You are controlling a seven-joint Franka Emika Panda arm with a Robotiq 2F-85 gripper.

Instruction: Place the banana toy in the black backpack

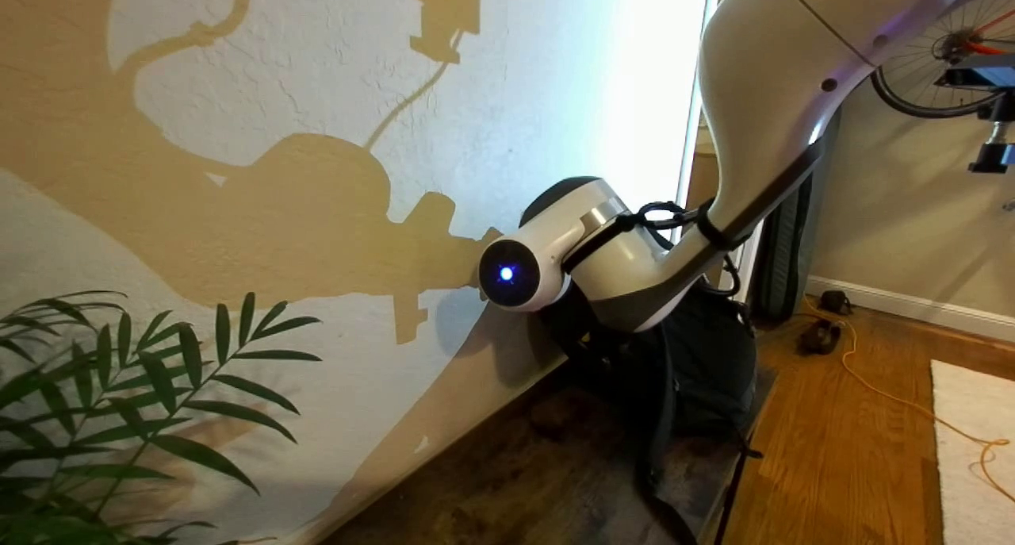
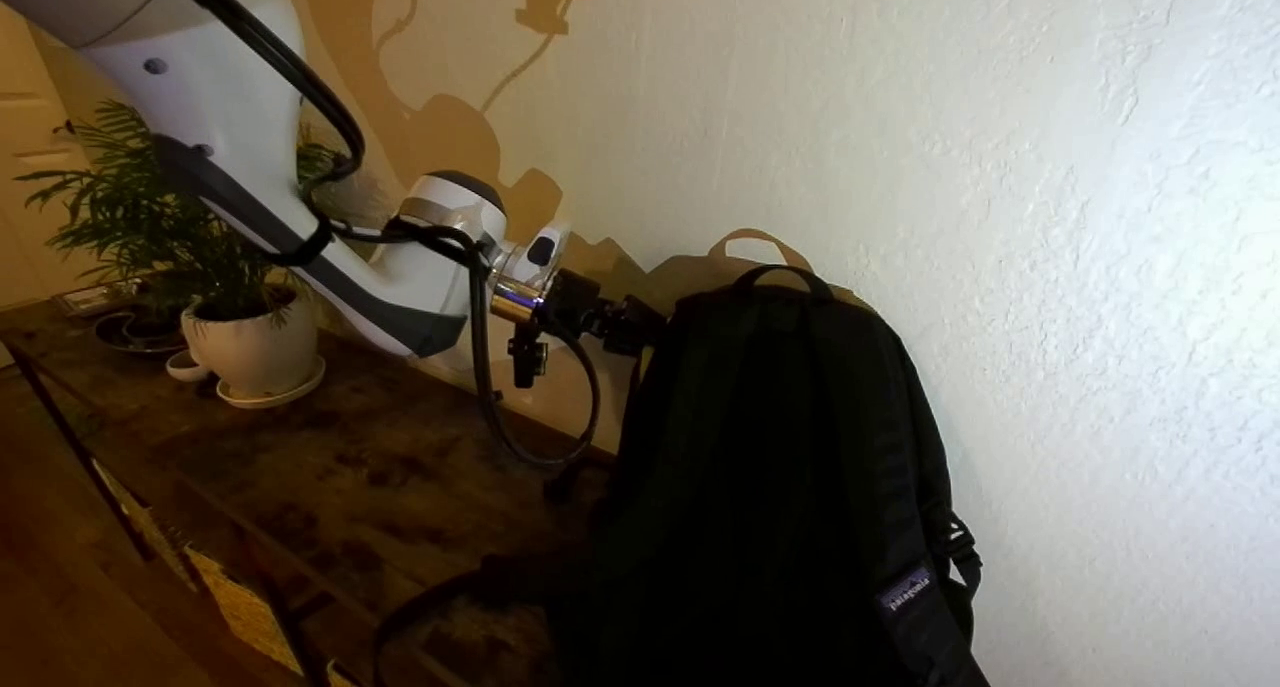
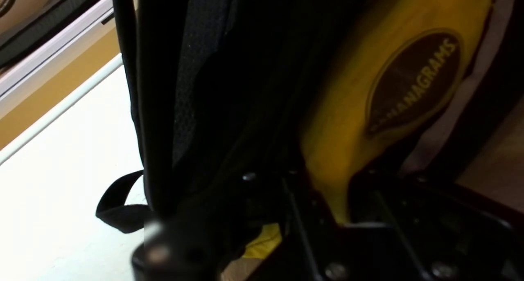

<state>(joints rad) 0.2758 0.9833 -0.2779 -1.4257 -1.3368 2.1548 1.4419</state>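
Your hand [image 3: 333, 183], dark and nearest the lens in the wrist view, pinches the narrow lower end of the banana toy [image 3: 356, 97], its two fingers [image 3: 303, 215] pressed to either side of the yellow body. The toy's oval label [image 3: 415, 84], reading "Bananagrams," faces the camera, with dark fabric [image 3: 262, 93] to its left and right; you cannot tell whether it sits fully inside the black backpack [image 2: 770, 507]. In an exterior view, the backpack stands upright on the desk [image 2: 330, 457], loop handle [image 2: 785, 271] up, beside a pale wall [image 2: 1100, 167], while your arm [image 2: 225, 77] holds the hand at its upper side, fingertips hidden. Farther along the desk, a leafy plant [image 2: 185, 237] grows from a white pot [image 2: 250, 347]. In both exterior views, a strap [image 1: 662, 418] trails from the backpack across the desktop.
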